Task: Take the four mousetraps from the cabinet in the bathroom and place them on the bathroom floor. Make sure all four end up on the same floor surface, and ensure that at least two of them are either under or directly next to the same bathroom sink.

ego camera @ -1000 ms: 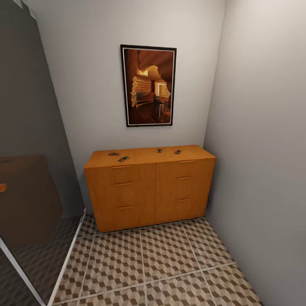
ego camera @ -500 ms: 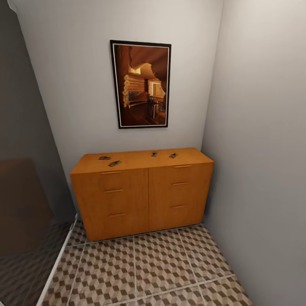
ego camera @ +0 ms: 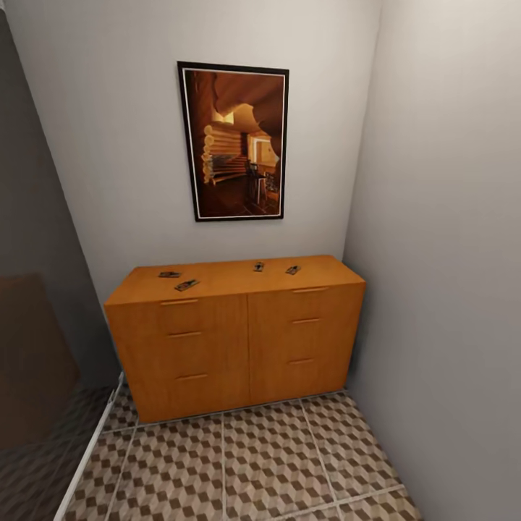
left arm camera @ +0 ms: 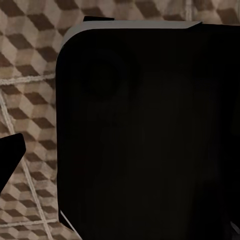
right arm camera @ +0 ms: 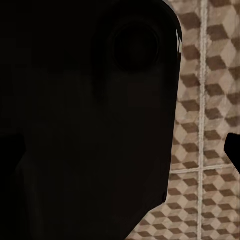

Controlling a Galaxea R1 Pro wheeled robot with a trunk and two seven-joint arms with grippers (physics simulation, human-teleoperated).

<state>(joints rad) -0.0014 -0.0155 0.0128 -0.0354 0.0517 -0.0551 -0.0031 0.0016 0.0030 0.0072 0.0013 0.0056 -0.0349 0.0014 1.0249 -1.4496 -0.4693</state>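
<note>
- From the head camera I see the cabinet (ego camera: 235,340) standing against the back wall in a narrow corner, its right end close to the side wall.
- Four mousetraps lie on its top: two near the left end, one (ego camera: 169,274) just behind the other (ego camera: 187,285), and two right of centre toward the back edge, one (ego camera: 258,267) near its neighbour (ego camera: 292,270).
- All four are apart from each other; none is on the bathroom floor (ego camera: 268,463).
- A framed picture (ego camera: 233,141) hangs on the wall above the cabinet.
- A dark glass panel (ego camera: 36,318) runs along the left.
- Left wrist camera: a dark robot body (left arm camera: 145,130) blocks most of the view, cube-pattern tiles (left arm camera: 27,65) around it. I cannot tell the left gripper's opening.
- Right wrist camera: much the same, dark housing (right arm camera: 85,120) over tiles (right arm camera: 205,100). I cannot tell the right gripper's state either.
</note>
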